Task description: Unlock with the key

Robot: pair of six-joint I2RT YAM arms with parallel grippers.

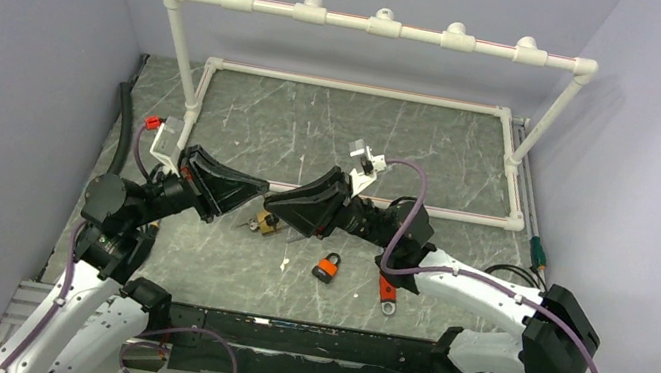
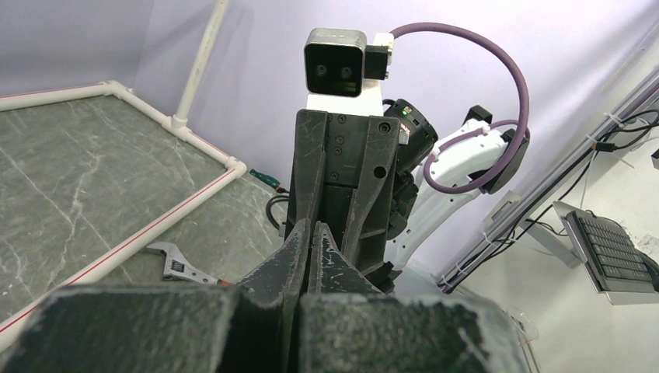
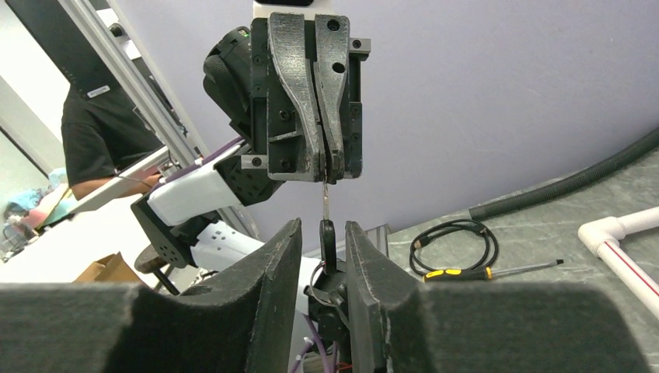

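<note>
1. The orange lock (image 1: 326,268) lay on the worktop toward the near edge, right of centre. The brass lock (image 1: 266,225) lay just beyond it, about under the gripper tips.
2. Above them the key (image 3: 327,242) ran tip to tip — blade pinched in the closed left gripper (image 3: 324,177), head between the parted fingers of the right gripper (image 3: 322,229), gaps either side.
3. Both locks lay below the key — a downward reach, likely.

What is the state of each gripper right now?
Left gripper: closed on the key blade.
Right gripper: jaws open around the key's head.
</note>
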